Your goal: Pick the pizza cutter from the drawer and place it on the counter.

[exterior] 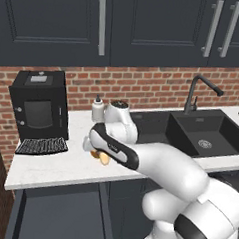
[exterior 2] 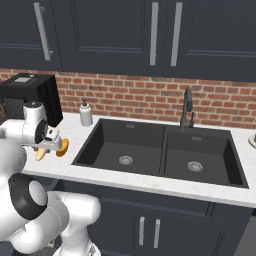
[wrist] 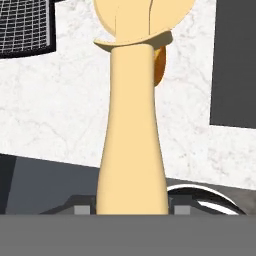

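Observation:
My gripper [wrist: 132,209] is shut on the pizza cutter [wrist: 132,125]. Its tan handle runs up the hand view and its pale round wheel [wrist: 142,20] is at the top. The cutter hangs just over the white marbled counter [wrist: 55,115], left of the sink. In the left base view the cutter's yellowish tip [exterior: 104,159] peeks out under my forearm; in the right base view it shows as a pale spot [exterior 2: 40,154] below the hand. The drawer [exterior: 60,215] stands pulled out below the counter edge [exterior: 52,180].
An orange-brown bread roll [wrist: 160,67] lies on the counter behind the wheel. A black coffee machine [exterior: 39,106] stands at the left, with a soap dispenser [exterior: 97,109] by the wall. To the right are the black double sink [exterior 2: 160,150] and the faucet [exterior 2: 186,107].

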Robot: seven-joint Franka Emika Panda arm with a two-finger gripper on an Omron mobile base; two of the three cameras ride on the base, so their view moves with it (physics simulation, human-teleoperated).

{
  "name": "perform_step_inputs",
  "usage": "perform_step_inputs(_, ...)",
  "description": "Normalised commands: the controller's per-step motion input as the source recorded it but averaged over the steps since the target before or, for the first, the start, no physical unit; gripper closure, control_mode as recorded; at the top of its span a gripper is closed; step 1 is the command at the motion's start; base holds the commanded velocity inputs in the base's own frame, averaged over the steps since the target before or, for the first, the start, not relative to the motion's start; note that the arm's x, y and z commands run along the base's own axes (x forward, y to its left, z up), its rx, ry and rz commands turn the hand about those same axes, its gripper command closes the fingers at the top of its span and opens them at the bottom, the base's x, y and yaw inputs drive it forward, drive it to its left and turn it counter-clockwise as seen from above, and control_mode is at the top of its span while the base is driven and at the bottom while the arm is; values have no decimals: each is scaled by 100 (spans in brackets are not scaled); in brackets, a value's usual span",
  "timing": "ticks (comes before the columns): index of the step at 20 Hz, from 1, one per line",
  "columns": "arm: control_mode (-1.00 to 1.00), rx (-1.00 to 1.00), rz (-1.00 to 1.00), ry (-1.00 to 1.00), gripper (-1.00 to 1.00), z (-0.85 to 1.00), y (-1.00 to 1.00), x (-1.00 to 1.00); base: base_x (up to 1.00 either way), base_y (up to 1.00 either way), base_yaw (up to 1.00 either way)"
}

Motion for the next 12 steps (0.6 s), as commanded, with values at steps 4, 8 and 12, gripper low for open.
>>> perform_step_inputs(4,-100,-13,7,0,100,-23,38,41,0,0,0)
perform_step_inputs(8,-100,-5,6,0,100,-13,24,46,0,0,0)
perform_step_inputs(12,-100,-3,7,0,100,-33,17,37,0,0,0)
